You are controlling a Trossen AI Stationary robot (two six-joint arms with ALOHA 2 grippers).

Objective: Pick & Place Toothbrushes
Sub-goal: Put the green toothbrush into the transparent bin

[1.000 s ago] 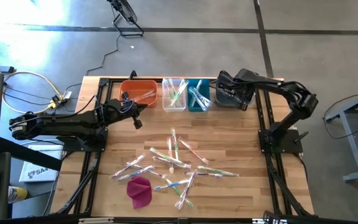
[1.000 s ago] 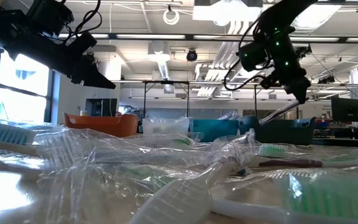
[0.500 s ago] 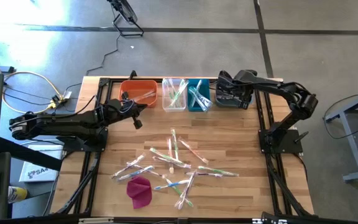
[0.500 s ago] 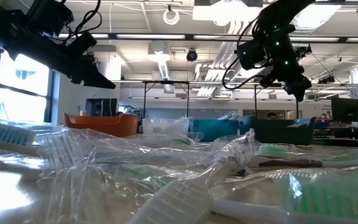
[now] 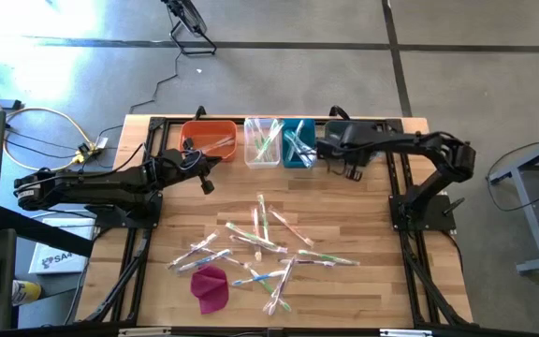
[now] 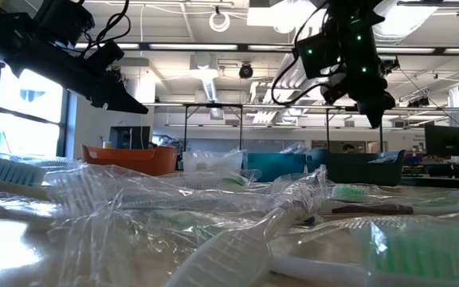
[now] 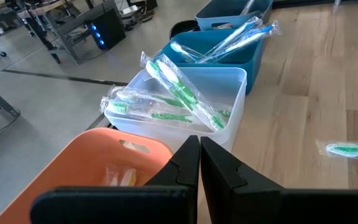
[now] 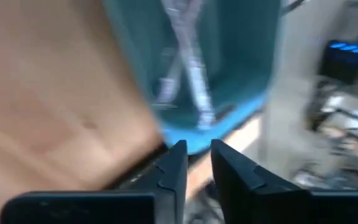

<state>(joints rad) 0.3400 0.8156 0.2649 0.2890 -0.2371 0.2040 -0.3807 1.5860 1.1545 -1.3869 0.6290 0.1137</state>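
Many toothbrushes (image 5: 265, 241) lie scattered mid-table, axes every way, farther from the empty right gripper (image 5: 349, 171) – fingers narrowly apart – than from the clenched, empty left gripper (image 5: 208, 184) – both by the bins (image 5: 262, 143).

Four bins stand in a row at the table's far edge: one orange bin (image 5: 209, 137), one clear bin (image 5: 262, 142), one blue bin (image 5: 298, 143) and one dark bin (image 7: 227, 10). Roughly a dozen wrapped toothbrushes (image 5: 260, 245) lie scattered. One magenta cloth (image 5: 211, 286) lies beside them. Two robot arms are present.
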